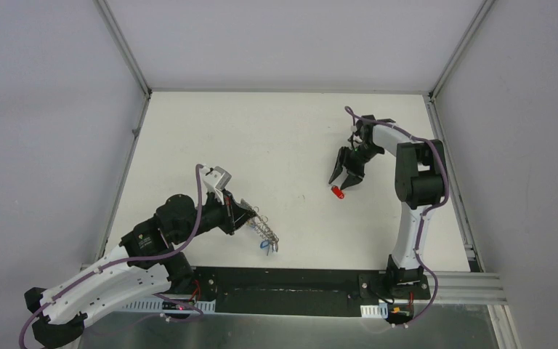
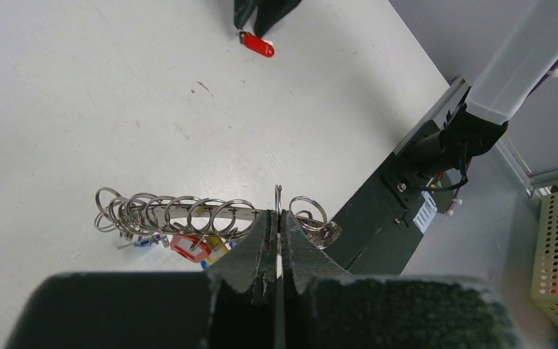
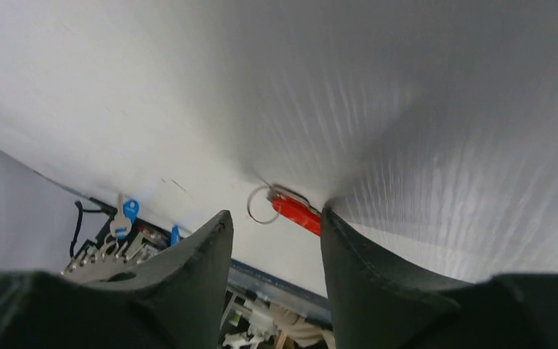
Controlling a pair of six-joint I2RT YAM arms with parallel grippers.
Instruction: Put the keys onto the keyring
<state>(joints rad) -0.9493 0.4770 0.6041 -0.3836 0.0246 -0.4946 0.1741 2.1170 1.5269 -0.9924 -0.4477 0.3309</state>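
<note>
I note left end effector (image 2: 279, 222) clamped on the keyring (image 2: 189, 211); right end effector (image 3: 275, 225) open, just beside red key (image 3: 296, 212) on surface (image 1: 276, 138)

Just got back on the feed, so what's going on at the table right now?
The left gripper is shut on the rim of the keyring and holds it near the front of the table. Several tagged keys hang from the keyring's loops. The right gripper is open and low over the red key, which lies on the table between its fingers and is not yet gripped.
</note>
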